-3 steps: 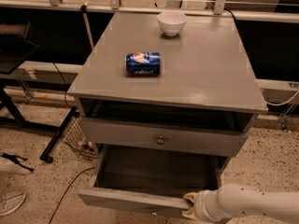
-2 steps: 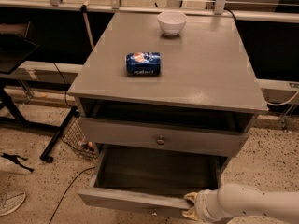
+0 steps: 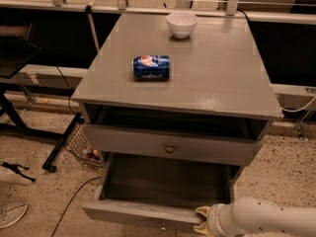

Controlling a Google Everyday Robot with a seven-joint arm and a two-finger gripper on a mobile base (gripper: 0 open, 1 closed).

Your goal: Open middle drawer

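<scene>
The middle drawer is pulled far out of the grey cabinet, and its dark grey inside shows. Its small knob sits at the frame's bottom edge. My gripper comes in from the lower right on a white arm. It is at the drawer's front edge, right of the knob. Its yellowish fingertips are closed on the edge. Above it, another grey drawer front with a round knob stands slightly out, with a dark gap over it.
A blue soda can lies on its side on the cabinet top. A white bowl stands at the back. A black stand leg and a cable are on the speckled floor at left.
</scene>
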